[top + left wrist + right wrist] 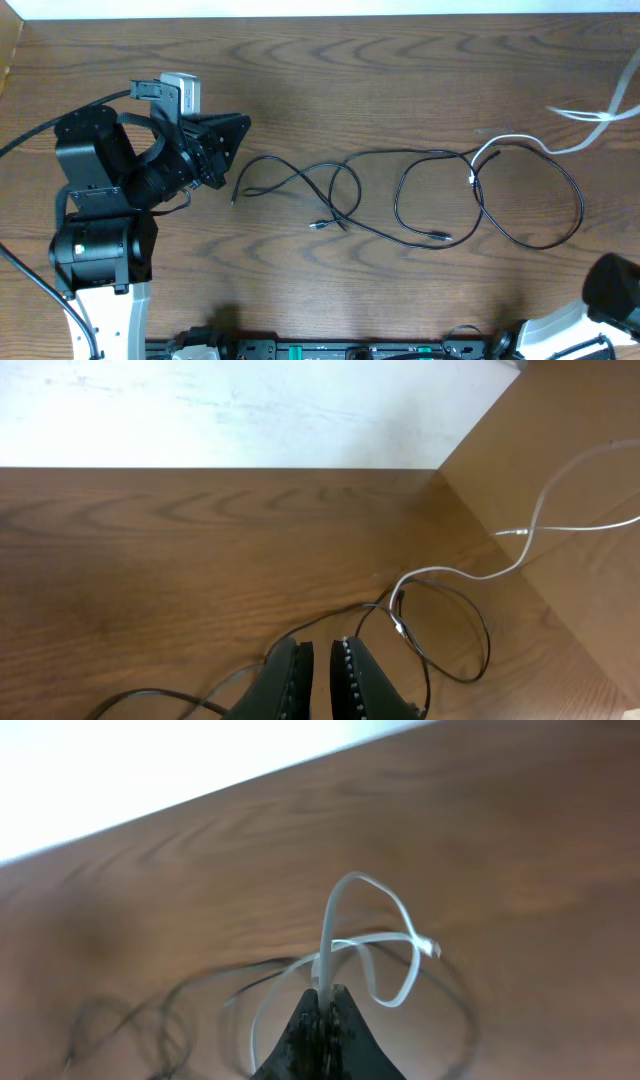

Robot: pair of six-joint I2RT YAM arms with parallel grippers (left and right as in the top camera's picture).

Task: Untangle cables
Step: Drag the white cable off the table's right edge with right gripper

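Several thin black cables [420,152] lie looped and crossing one another across the middle of the table, with a wide loop [578,200] at the right. A white cable [520,138] rises from the tangle toward the right edge. The right wrist view shows my right gripper [325,992] shut on this white cable [330,930], above the blurred black loops [150,1020]. My left gripper [240,128] hovers left of the black cables' free end [235,195]. Its fingers [322,650] stand almost together with nothing between them, above a black strand [485,650].
The table's far edge [320,15] runs along the top, with a white surface beyond it. A brown side panel [560,460] stands at the table's right end. The left arm's body [100,200] fills the left side; the right arm's base [610,290] sits at the lower right.
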